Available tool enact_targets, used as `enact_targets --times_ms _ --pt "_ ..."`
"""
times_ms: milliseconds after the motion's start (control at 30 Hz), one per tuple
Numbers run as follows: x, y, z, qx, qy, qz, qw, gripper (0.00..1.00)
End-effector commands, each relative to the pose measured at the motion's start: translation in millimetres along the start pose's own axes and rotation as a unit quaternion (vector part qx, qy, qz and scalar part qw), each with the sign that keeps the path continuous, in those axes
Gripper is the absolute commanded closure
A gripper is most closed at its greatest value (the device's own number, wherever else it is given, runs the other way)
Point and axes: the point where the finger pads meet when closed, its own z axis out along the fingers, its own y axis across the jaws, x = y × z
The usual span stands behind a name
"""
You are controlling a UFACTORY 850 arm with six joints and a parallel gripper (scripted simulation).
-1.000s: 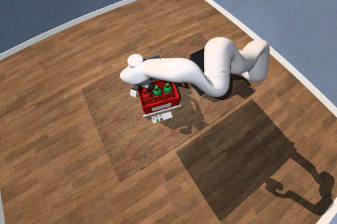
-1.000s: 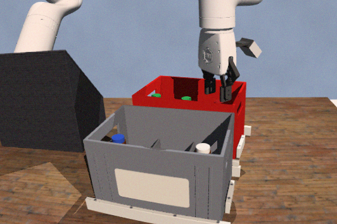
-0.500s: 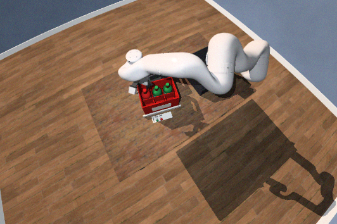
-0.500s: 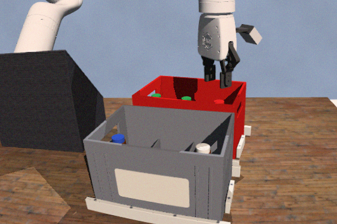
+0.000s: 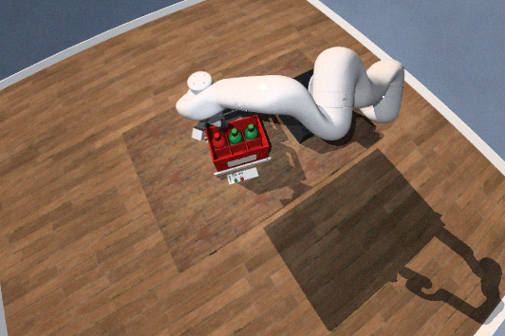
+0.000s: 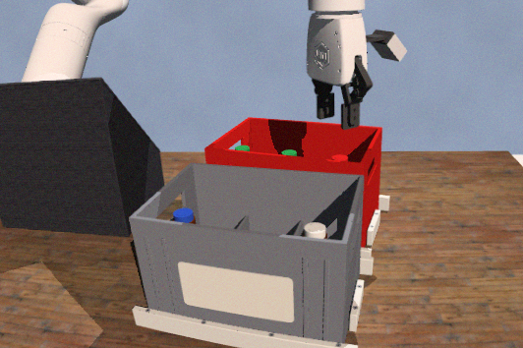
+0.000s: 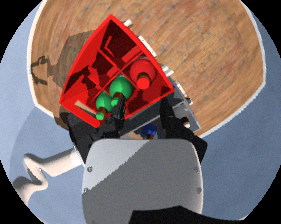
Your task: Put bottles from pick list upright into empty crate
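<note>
My gripper [image 6: 337, 119] [image 7: 142, 103] is open and empty, with its fingertips just above the red crate [image 5: 223, 164] [image 6: 265, 160]. Inside that crate stand a red bottle [image 5: 218, 140] [image 6: 339, 158] [image 7: 142, 70], a green bottle [image 5: 234, 137] [image 6: 289, 152] [image 7: 121, 86] beside it and another green bottle [image 5: 251, 132] [image 6: 242, 148] [image 7: 103, 102]. The grey crate [image 6: 236, 247] holds a blue-capped bottle [image 6: 183, 215] [image 7: 149, 130] and a white-capped bottle [image 6: 315, 231] [image 7: 186, 121]; their labels are hidden. The pick list [image 5: 252, 174] shows green and red dots; its counts are unreadable.
White rails [image 5: 243, 166] [image 6: 172, 319] run along the crates' bases. The grey crate stands close beside the red one, hidden under the arm in the top view. The black arm pedestal [image 6: 54, 151] stands left of the crates in the exterior view.
</note>
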Motion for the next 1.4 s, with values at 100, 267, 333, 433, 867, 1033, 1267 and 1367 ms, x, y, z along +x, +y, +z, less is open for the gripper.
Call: enact_targets --times_ms 100,267,333,433,867,1033,1267,1367 --pt "1 1 -1 -0.001 0.001 0.000 1.000 0.35" --pt "1 1 -1 -0.001 0.001 0.000 1.000 0.35" --pt "1 1 -1 -0.001 0.001 0.000 1.000 0.35" --pt "1 1 -1 -0.001 0.001 0.000 1.000 0.35" --pt "1 1 -1 -0.001 0.001 0.000 1.000 0.35" --pt "1 1 -1 -0.001 0.001 0.000 1.000 0.35" --pt "6 -4 -3 -0.001 0.001 0.000 1.000 0.35" --pt "8 -18 -7 -0.001 0.001 0.000 1.000 0.35"
